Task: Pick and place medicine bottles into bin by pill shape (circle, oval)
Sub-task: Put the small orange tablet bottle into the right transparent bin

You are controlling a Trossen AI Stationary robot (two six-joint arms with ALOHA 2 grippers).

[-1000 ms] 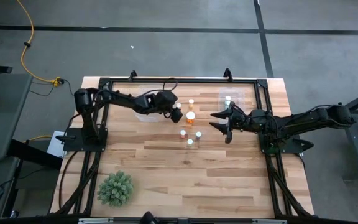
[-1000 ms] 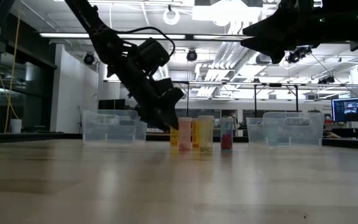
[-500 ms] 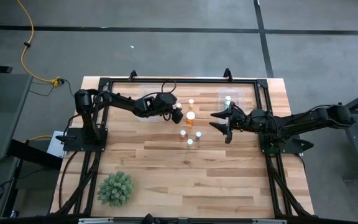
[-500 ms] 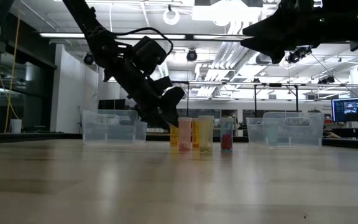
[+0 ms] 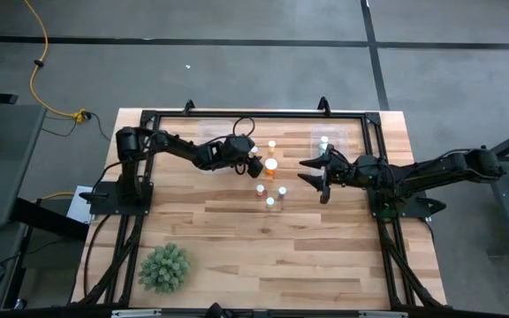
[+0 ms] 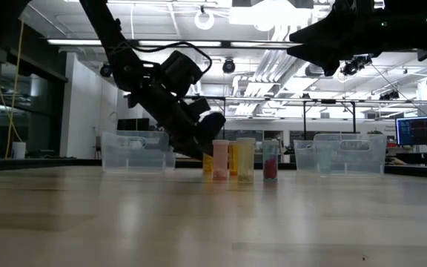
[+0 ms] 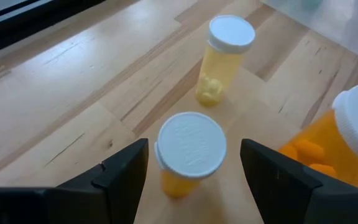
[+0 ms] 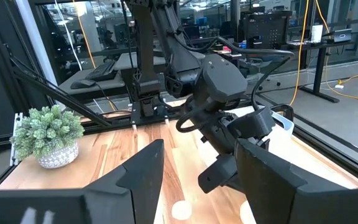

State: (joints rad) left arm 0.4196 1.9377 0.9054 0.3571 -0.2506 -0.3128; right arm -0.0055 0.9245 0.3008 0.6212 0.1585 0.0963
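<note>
Left gripper [image 7: 191,171], fingers spread wide and empty, frames a small white-capped bottle [image 7: 188,152] standing on the table [image 5: 325,256] beside the large orange bottle [image 7: 347,143], so the pick seems underway, calling for descent and closing, while the open right gripper [image 5: 312,175] waits.

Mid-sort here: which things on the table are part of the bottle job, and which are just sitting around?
Part of the job:
- medicine bottles, clustered mid-table
- left clear bin
- right clear bin, one bottle in it
- left pincer, open around a white-capped bottle
- right pincer, open, waiting

Lying about:
- potted green plant
</note>
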